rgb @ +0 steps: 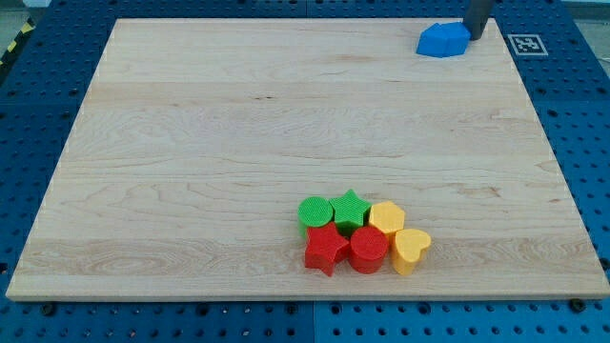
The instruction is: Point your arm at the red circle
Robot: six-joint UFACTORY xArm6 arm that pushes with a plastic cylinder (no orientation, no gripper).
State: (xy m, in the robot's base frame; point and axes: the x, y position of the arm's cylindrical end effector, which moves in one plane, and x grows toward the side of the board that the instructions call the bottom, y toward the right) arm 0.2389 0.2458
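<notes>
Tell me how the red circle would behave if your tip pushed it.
The red circle looks like a short, flat-based cylinder, so it would probably slide rather than tip or roll. It touches the red star and yellow heart, so they would likely shift too. My tip is far away, beside the blue block.

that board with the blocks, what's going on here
A robot arm ending in a dark rod works over a wooden board. My tip sits at the view's top right, right beside a blue block. The red circle it should point at lies far off near the view's bottom, clustered with a red star, green circle, green star, yellow hexagon and yellow heart.
</notes>
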